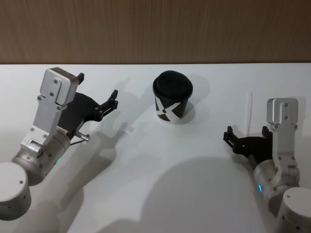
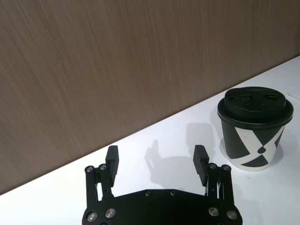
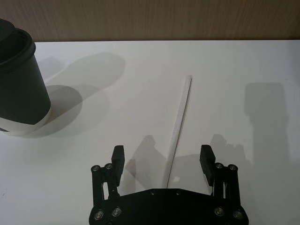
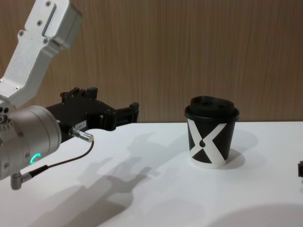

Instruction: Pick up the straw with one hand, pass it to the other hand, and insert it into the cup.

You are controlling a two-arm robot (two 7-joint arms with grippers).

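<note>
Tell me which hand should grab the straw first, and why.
Right. The straw lies flat on the table, at the right, its near end between the open fingers of the right hand. The left hand is open too, but sits on the cup's other side, far from the straw.

The left gripper reaches forward and inward with its fingers spread wide apart; behind the fingers its silver wrist slopes up, a green light glowing on it. The right gripper points straight ahead, fingers equally wide, silver wrist behind them.
</note>
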